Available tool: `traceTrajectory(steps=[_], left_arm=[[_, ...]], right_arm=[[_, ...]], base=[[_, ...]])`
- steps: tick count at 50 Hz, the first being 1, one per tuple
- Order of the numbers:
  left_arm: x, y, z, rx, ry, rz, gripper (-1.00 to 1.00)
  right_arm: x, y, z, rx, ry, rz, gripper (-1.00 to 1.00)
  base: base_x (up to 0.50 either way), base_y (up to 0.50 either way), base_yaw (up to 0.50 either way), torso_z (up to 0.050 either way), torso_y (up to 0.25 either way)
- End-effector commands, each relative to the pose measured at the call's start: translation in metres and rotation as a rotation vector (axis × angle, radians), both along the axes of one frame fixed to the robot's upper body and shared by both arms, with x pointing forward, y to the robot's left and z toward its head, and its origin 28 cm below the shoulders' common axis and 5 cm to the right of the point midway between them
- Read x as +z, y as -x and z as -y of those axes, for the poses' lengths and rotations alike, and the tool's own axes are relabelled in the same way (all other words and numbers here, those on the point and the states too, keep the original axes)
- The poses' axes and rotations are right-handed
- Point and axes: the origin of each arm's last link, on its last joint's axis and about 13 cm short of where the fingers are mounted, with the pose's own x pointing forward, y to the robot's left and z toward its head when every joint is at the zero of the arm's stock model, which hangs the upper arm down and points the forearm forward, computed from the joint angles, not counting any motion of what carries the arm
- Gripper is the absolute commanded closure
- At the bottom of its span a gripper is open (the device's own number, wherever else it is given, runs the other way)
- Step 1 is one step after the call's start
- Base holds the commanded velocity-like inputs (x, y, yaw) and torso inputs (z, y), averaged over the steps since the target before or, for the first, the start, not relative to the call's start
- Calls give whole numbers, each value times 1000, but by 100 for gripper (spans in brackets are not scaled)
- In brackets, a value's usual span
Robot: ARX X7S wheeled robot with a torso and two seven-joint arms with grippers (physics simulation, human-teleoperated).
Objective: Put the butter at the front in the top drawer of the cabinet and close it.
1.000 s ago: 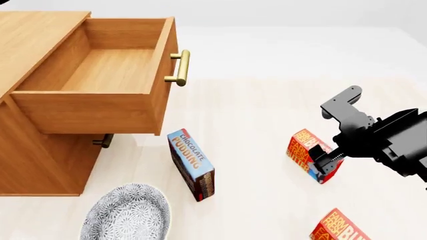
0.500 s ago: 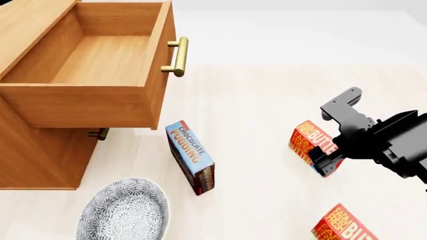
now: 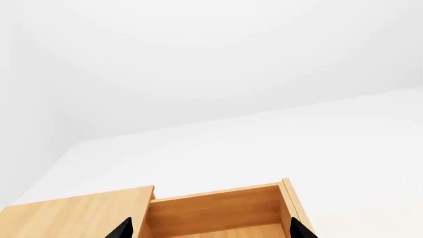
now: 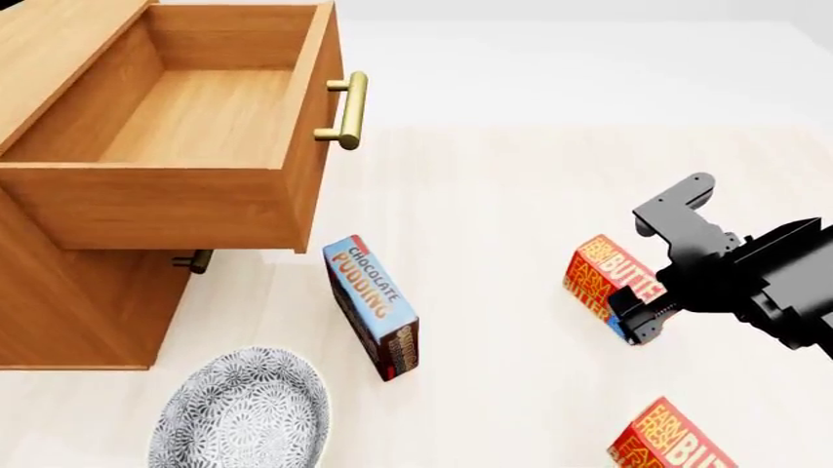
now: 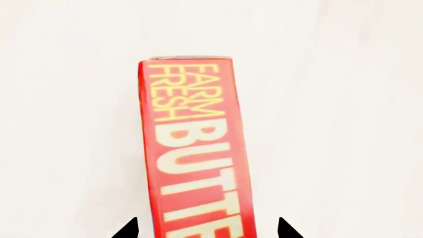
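Right gripper (image 4: 638,317) straddled the butter (image 4: 607,277) — fingers apart, one each side, not yet clamped. Butter stood on the floor, well right of the cabinet (image 4: 65,292); drawer (image 4: 195,127) open. Recommended: centre box btwn fingers, seat lower, then squeeze flat faces. Left gripper's state — open.

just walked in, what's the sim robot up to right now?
Its right hand is down at one butter box on the floor, fingers open to either side of it in the right wrist view, not yet closed. The cabinet's top drawer is pulled open and looks empty. A second butter box, a chocolate pudding box and a patterned plate sit untouched. The left hand hangs open clear of the drawer.
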Motion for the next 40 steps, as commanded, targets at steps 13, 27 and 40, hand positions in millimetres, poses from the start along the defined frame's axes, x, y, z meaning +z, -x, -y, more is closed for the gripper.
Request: traceTrajectory(steps=[13,27,40], left_arm=[[0,0,0,0,-4,-9,-100],[0,0,0,1,6,-7,-100],[0,0,0,2,-5,-18,-100]], right_arm=[[-2,1,0,-2,-3,-1,-100],[-3,0,0,-4,-3,-3,-100],[-3,-1,-1,-3,-3,-3,-100]], base=[[0,0,0,0,0],[0,0,0,0,0],[0,0,0,0,-64]])
